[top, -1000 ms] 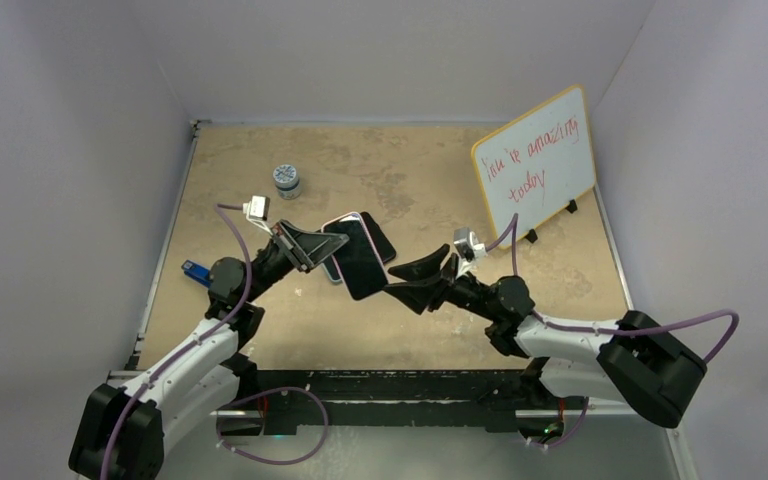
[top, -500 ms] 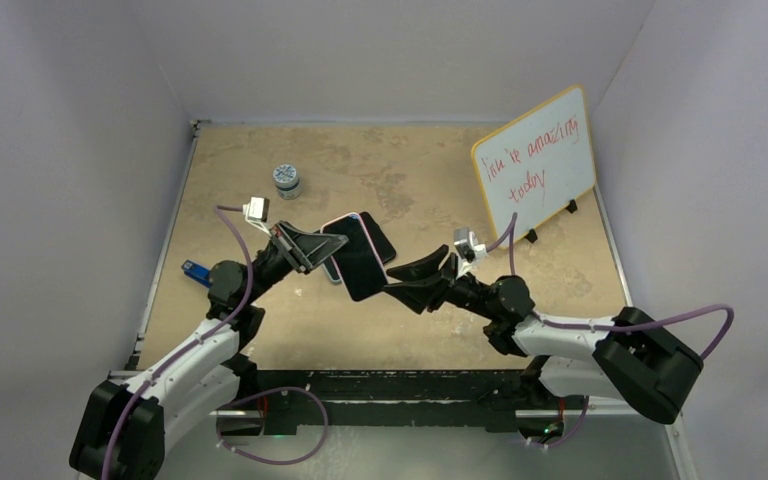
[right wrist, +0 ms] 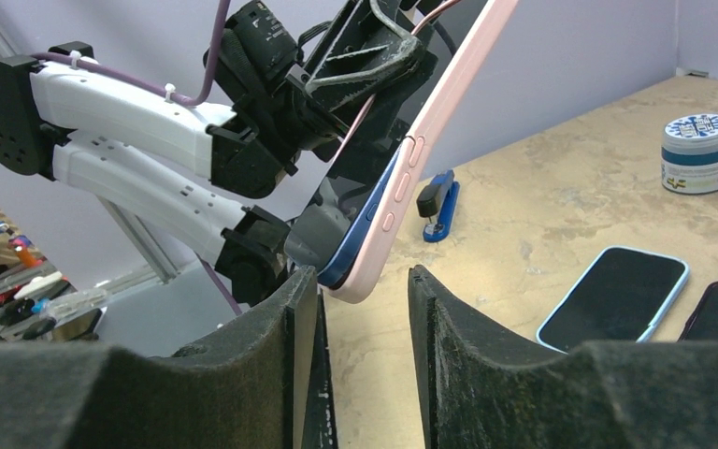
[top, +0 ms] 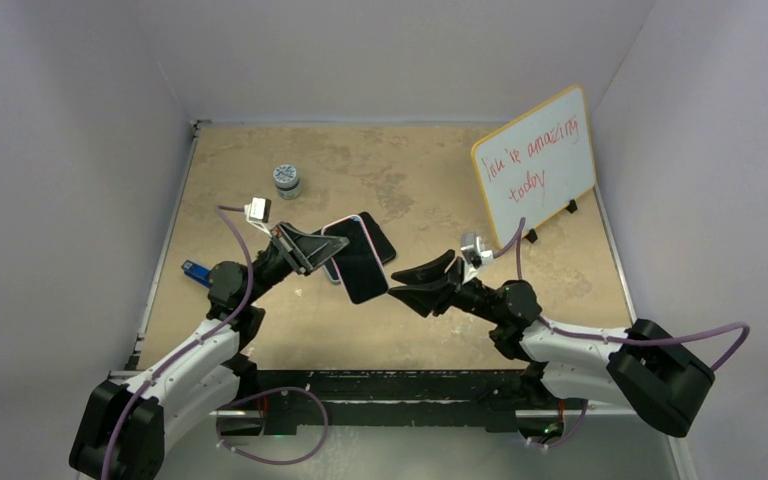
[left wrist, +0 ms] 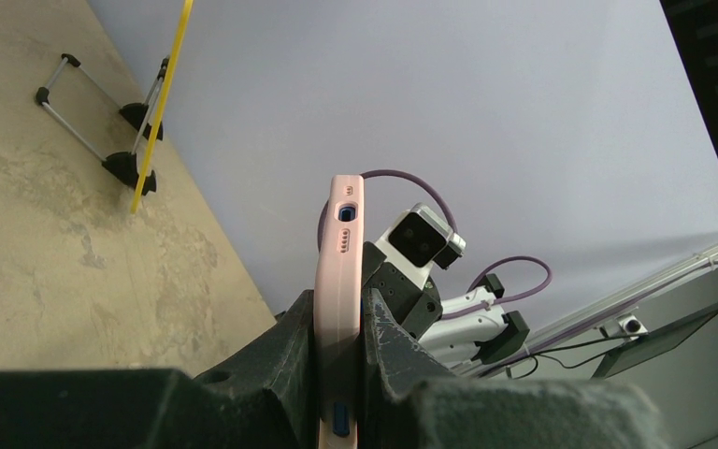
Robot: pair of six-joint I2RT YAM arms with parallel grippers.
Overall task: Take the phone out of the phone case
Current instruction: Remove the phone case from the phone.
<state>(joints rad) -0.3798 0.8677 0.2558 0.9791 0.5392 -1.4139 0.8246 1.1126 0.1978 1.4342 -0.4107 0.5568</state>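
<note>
Phone [right wrist: 360, 187] corner peeks from phone case [left wrist: 338, 281] — left gripper [left wrist: 339, 323] pinches case; right gripper [right wrist: 363, 276] eased back, jaws spread but narrowing — we're re-gripping.

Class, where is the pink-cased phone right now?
In the top view, the pink-cased phone is raised above mid-table, clamped in the left gripper, its near corner by the open right gripper.
</note>
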